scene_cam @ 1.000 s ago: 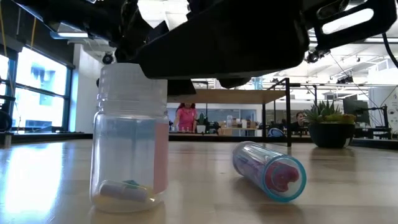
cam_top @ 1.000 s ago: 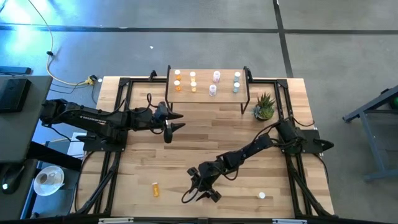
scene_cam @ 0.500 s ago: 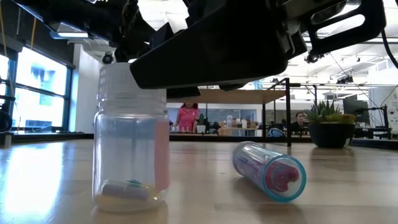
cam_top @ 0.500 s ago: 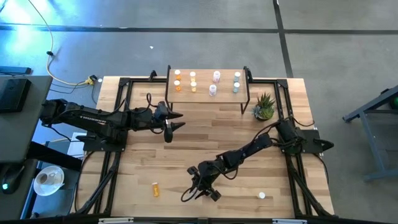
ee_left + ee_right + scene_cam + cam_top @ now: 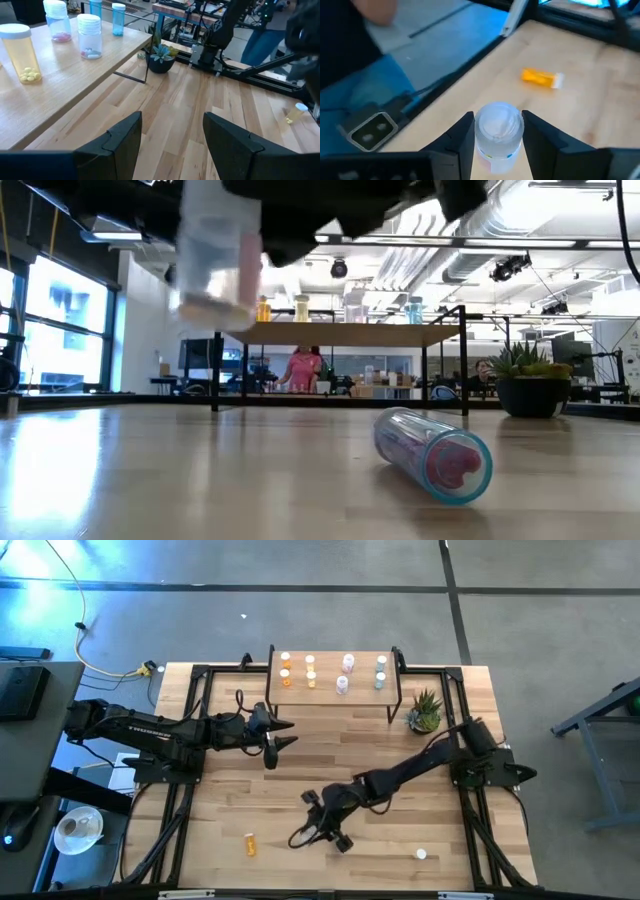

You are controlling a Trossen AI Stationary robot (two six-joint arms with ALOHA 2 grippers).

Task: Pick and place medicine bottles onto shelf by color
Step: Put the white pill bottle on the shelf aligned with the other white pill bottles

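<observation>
Both arms are dark, jointed links. The left arm (image 5: 150, 730) bears pale lettering along its long link. The right arm (image 5: 410, 772) trails thin black cables behind its jaws; its fingers (image 5: 459, 141) are angular, matte black.

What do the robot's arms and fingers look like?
Both arms are black and jointed, with thin black cables running along them. The left arm has white lettering on its side. Each end effector has two chunky, flat black fingers, like blunt paddles.

Clear bottle (image 5: 498, 131), white cap, between dark fingers (image 5: 461, 139) — orange bottle (image 5: 542, 77) on pale wooden table (image 5: 600, 100).
</observation>
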